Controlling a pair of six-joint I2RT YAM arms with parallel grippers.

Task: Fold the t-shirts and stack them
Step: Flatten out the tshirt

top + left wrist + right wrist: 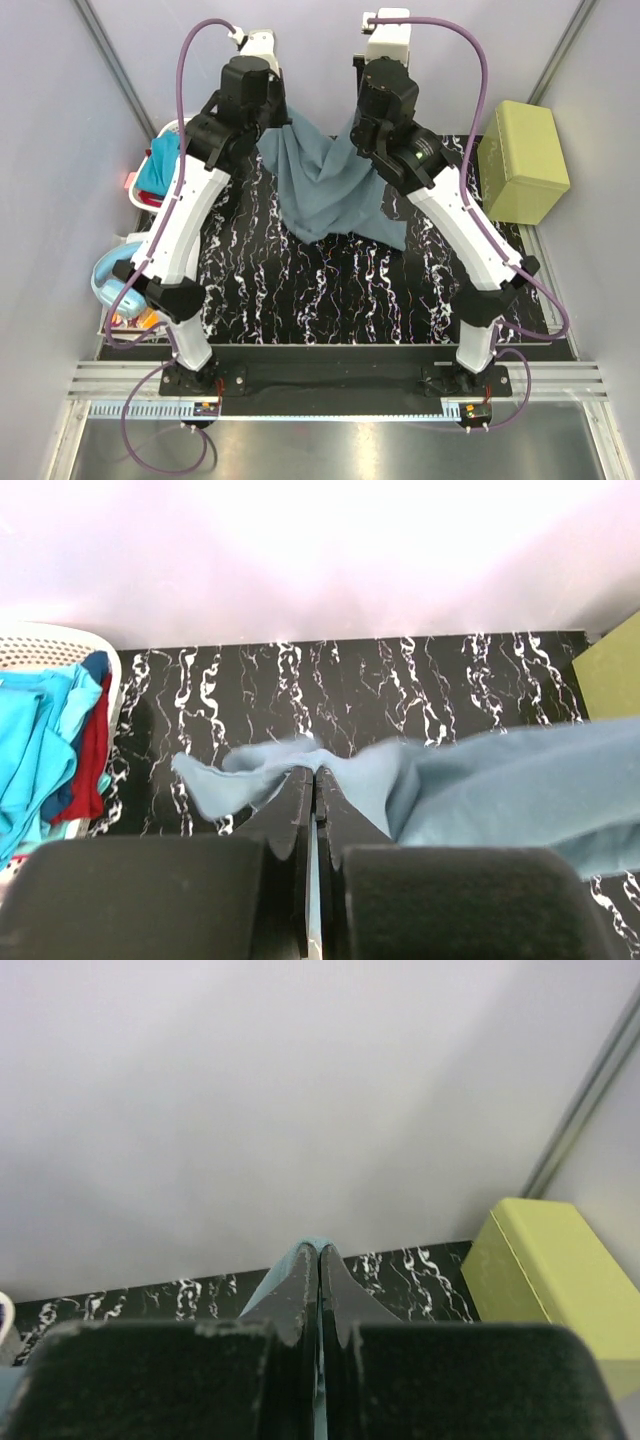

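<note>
Up at the far end of the desk [330, 290] I've got the grey-blue t-shirt [325, 190] slung between both arms, its lower part pooled on the marbled top. The left gripper [312, 772] is pinched tight on a bunched bit of its edge, and the right gripper [318, 1250] is clamped on only a sliver of blue cloth at the very tips. That thin bite is my worry: any pull sideways to spread the shirt could tug it free and drop that side in a heap. The cloth is also twisted and creased between the two holds, so laying it down as it hangs would likely trap wrinkles or a doubled-over layer. Over on the left, the white laundry basket [50, 640] holds the turquoise tee [35, 730] and the red tee [90, 770] crumpled together, with a darker blue scrap between them. On the right, the yellow-green box [522, 160] sits shut, and I can't see what's inside.
</note>
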